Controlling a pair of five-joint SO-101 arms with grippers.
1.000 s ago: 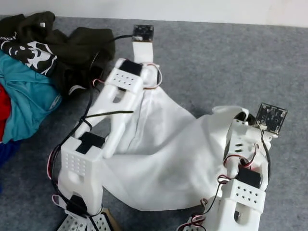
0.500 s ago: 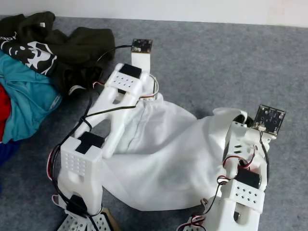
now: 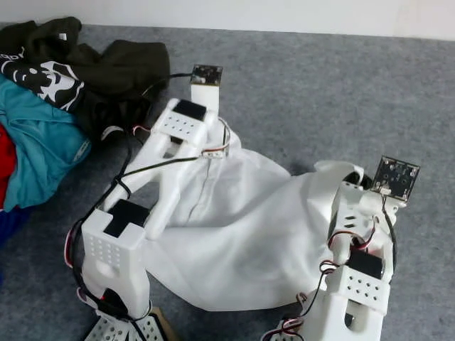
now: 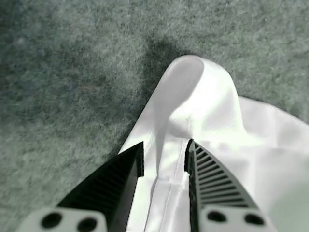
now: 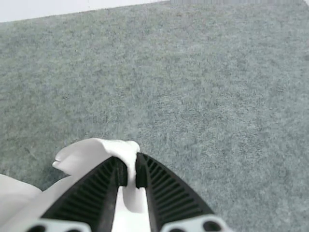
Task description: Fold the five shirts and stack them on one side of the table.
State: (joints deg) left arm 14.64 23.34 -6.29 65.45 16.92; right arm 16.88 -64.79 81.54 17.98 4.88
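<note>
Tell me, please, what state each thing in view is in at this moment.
white shirt: unfolded, rumpled, spread between the two arms.
left tool: part open over a fold of the white shirt.
right tool: shut on an edge of the white shirt.
black shirt: crumpled, not folded.
teal shirt: crumpled, not folded, touching the black shirt.
</note>
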